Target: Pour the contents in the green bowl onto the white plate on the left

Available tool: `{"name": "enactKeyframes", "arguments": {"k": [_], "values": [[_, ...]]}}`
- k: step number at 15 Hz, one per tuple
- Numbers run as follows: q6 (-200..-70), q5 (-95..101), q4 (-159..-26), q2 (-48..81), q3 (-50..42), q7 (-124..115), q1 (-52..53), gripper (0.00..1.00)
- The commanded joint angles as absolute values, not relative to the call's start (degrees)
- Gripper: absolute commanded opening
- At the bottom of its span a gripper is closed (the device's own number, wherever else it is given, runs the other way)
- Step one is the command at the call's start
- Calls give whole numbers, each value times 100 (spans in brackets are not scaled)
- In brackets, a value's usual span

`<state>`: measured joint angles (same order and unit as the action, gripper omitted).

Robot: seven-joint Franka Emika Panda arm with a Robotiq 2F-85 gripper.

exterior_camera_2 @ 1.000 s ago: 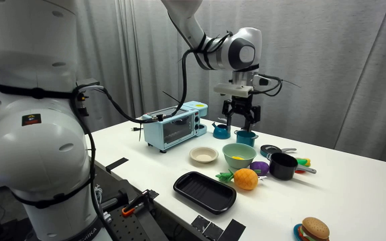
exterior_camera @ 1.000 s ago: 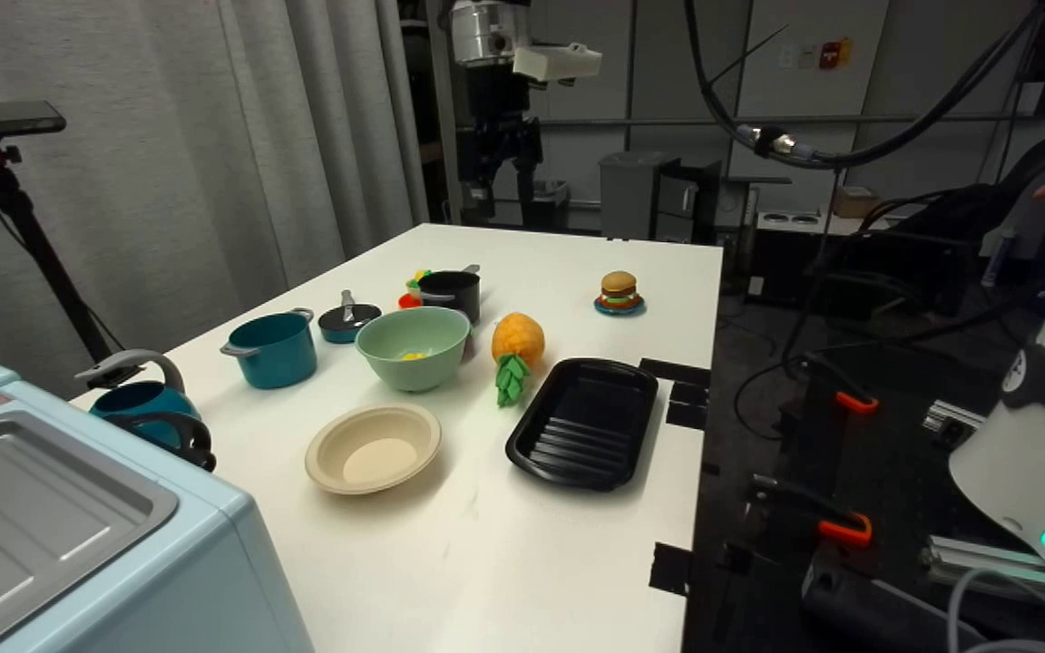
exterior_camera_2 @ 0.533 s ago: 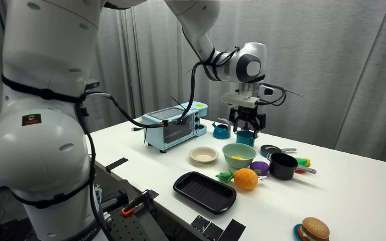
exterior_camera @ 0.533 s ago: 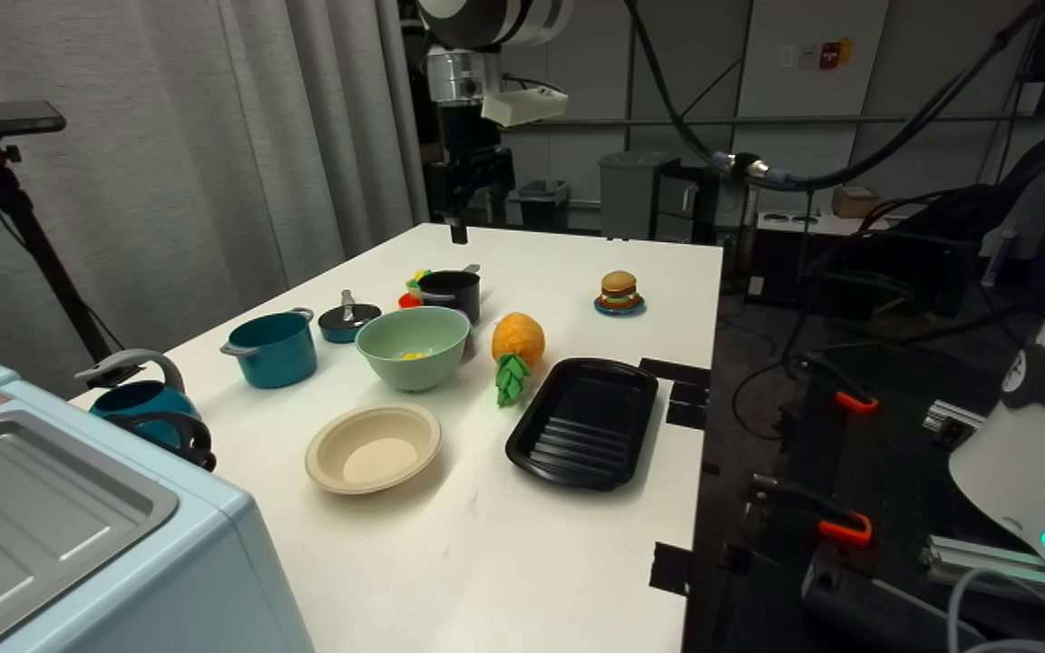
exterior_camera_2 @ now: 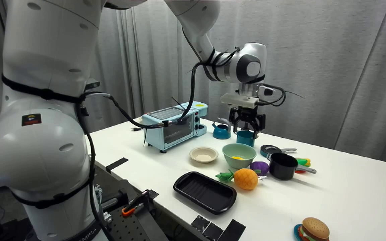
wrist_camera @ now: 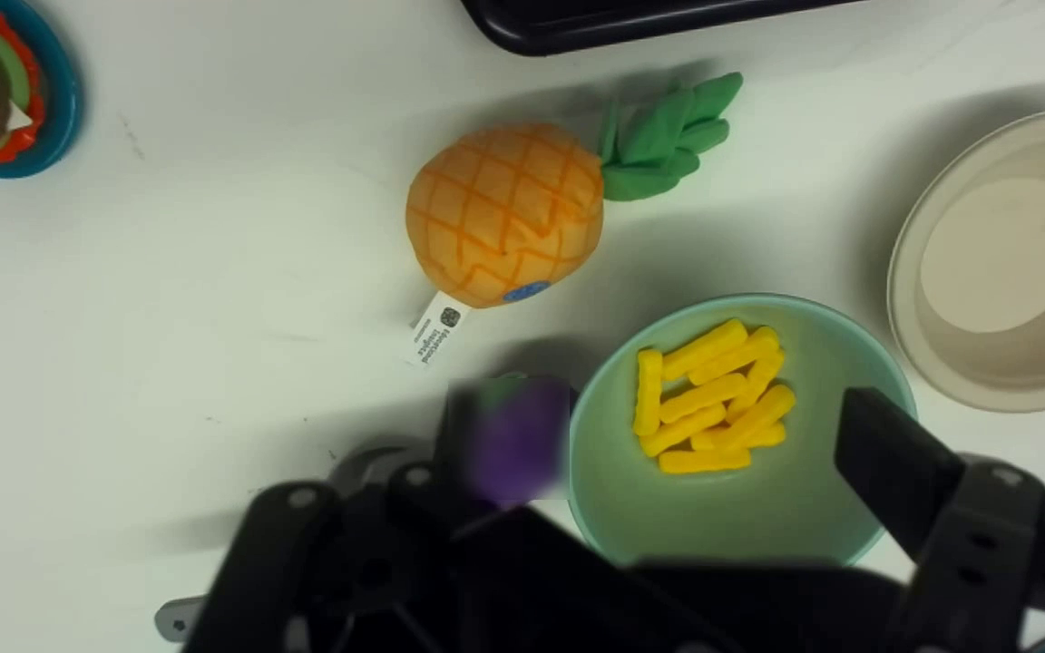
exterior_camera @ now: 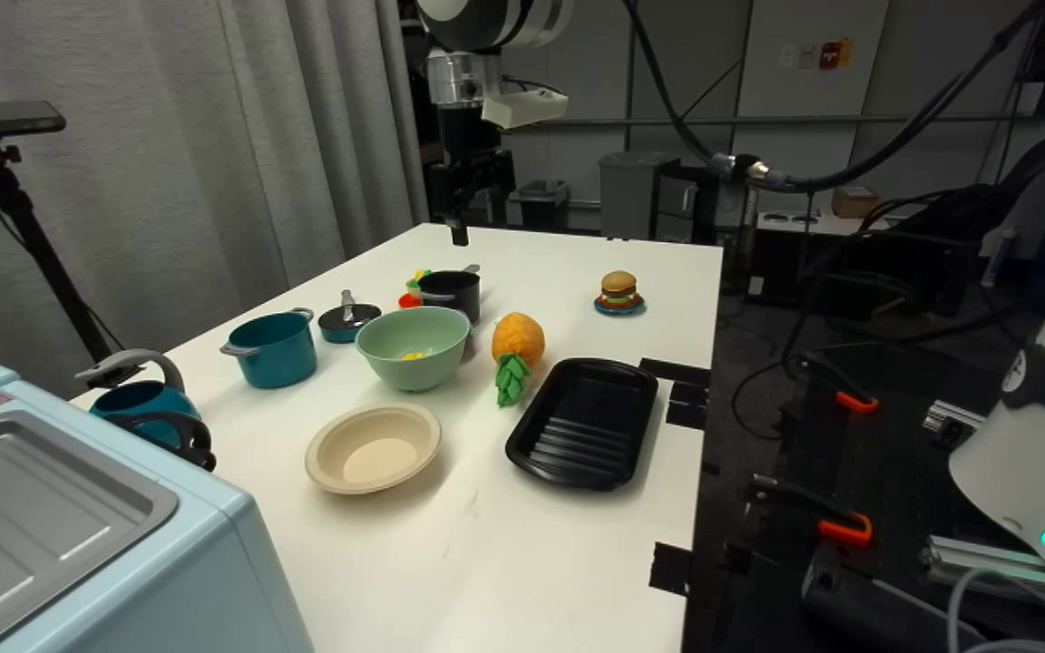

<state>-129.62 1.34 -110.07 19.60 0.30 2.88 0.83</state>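
The white tabletop (exterior_camera_2: 347, 190) bears a toaster oven (exterior_camera_2: 178, 131), kettle (exterior_camera_2: 221, 132), teal pot (exterior_camera: 278, 355), frying pan (exterior_camera_2: 270, 150), black pot (exterior_camera_2: 282, 167), green bowl (exterior_camera: 414, 374), white plate (exterior_camera: 373, 461), purple toy (exterior_camera_2: 260, 167), pineapple (exterior_camera_2: 246, 179), black tray (exterior_camera: 582, 426), blue saucer (wrist_camera: 67, 95) and black tape (exterior_camera_2: 117, 164). Partly hidden by the black pot lie what may be toy vegetables (exterior_camera_2: 303, 162).

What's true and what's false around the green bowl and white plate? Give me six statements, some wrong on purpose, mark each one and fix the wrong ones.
1. The fingers stand apart, holding nothing. True.
2. The pouring is done. False: the yellow pieces lie in the green bowl.
3. The green bowl is tipped on its side. False: it stands upright on the table.
4. The white plate is beside the green bowl. True.
5. The toy pineapple lies beside the black tray. True.
6. The white plate sits inside the black tray. False: it rests on the table.
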Motion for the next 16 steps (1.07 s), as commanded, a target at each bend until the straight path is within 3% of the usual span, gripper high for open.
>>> {"name": "enactKeyframes", "arguments": {"k": [1,16], "values": [[-13081,207,-10880,2143,23,131,118,100],[-13327,222,-9173,3974,-9,-125,233,100]]}}
